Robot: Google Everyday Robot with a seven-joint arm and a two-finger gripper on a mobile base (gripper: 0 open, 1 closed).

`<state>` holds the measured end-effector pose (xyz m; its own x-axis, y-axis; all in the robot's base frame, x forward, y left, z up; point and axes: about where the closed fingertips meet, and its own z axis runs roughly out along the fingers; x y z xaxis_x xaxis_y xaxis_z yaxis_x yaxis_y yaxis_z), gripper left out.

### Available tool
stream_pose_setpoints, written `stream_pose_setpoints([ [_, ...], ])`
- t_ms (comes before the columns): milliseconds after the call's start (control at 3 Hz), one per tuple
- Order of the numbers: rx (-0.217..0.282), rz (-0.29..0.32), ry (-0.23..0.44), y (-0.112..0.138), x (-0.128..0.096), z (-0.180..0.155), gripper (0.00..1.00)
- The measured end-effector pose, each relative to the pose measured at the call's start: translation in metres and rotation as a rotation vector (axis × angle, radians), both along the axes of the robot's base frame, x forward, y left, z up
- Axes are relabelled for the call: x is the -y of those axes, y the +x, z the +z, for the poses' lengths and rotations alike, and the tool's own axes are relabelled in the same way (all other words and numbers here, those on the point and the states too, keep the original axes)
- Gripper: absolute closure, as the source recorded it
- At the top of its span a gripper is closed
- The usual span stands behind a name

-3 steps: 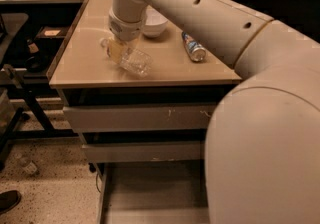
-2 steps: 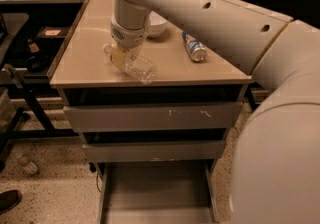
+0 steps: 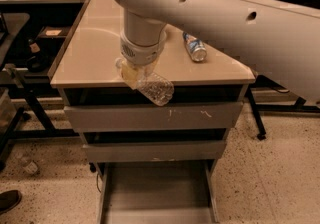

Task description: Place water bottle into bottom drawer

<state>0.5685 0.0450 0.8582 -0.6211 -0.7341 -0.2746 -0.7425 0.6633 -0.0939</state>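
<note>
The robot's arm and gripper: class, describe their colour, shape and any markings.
The arm is a thick, smooth, off-white tube with small dark round holes along its side. It ends in a round wrist with a ribbed collar. The gripper, at the table's front edge by the water bottle, has pale yellowish fingers. No cables or lettering show.

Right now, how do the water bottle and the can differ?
The water bottle is clear plastic; the can is blue and white. The water bottle hangs tilted in the gripper at the front edge of the tabletop; the can lies on it. Both are small containers.
</note>
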Motion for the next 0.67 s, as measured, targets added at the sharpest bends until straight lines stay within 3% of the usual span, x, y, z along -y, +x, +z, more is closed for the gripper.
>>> stream_pose_setpoints([
  [667,-0.018,-0.014,-0.002,-0.0064,0.0049,-0.0089,1.00],
])
